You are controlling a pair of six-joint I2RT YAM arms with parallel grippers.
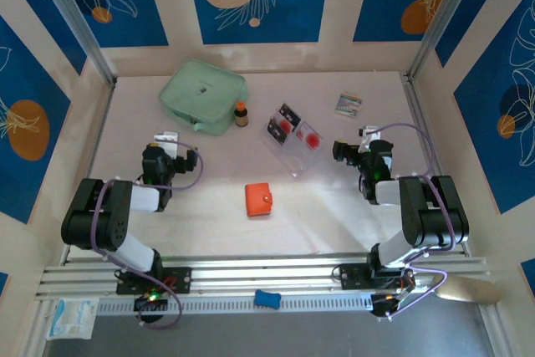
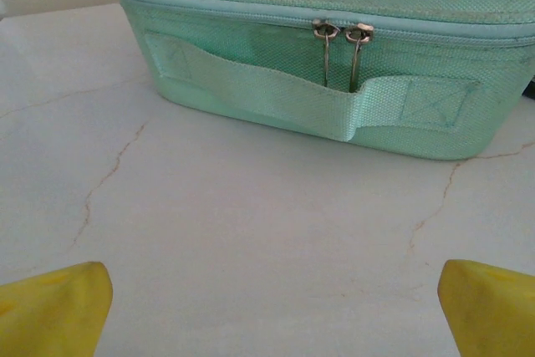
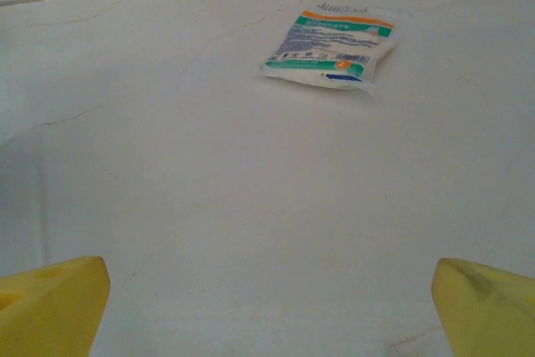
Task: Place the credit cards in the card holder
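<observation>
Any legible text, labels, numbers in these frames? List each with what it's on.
Nothing reads clearly.
Multicoloured packet: printed lines, too blurred to read.
Credit cards: red round marks, print too small.
Mint pouch: small mark on top, too small.
Card holder: no lettering visible.

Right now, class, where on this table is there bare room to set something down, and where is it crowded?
Bare: the patch between the card holder and the left arm; the patch between the holder and the right arm; the far-left corner beside the green pouch. Crowded: the back middle, where the pouch, small bottle and credit cards sit close together.
</observation>
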